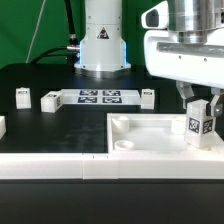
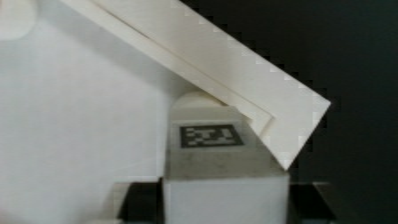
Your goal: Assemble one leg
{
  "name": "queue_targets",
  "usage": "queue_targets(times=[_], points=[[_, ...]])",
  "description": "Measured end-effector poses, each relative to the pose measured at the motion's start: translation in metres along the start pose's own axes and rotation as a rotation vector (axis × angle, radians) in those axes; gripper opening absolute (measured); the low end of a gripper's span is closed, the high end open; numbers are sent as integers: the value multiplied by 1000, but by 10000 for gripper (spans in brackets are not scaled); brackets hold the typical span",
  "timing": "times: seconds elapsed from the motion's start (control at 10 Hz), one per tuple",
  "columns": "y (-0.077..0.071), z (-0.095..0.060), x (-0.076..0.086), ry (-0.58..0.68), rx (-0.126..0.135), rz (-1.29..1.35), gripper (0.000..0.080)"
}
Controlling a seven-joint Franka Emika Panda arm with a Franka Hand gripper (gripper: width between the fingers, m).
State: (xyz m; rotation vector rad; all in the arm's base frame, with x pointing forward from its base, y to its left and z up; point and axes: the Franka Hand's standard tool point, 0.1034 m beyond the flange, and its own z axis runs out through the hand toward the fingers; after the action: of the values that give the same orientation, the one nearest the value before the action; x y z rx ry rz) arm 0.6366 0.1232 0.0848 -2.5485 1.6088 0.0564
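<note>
The gripper is closed on a leg, clamped to two opposite sides and holding it upright with its tag showing. The leg is over the panel's recess, toward the exterior view's right; whether it touches the panel I cannot tell. Behind the panel lies the marker board, with another leg just beside it

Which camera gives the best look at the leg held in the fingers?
The wrist view: the leg fills the centre, its tag facing the camera, against the panel edge. The exterior view shows the same leg small, between the fingers, over the panel toward that view's right.
</note>
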Motion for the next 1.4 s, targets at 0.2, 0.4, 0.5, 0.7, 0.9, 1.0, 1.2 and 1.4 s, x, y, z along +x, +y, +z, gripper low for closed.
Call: queue_targets(times=[0.2,0.4,0.5,0.7,0.9,1.0,1.2,1.4], points=[[-1,0,-1,-14,6,181,298],[-2,1,-5,-35,10,302,298],[-1,1,-5,-35,10,257,311],[-1,1,-5,-34,11,172,503],[-1,-1,-6,-41,-10,-68,602],[-3,-1,-7,-45,-10,-210,639],[-3,-1,-8,-49,-27,-453,647],[-3,0,-3,-47,-27,-669,649]])
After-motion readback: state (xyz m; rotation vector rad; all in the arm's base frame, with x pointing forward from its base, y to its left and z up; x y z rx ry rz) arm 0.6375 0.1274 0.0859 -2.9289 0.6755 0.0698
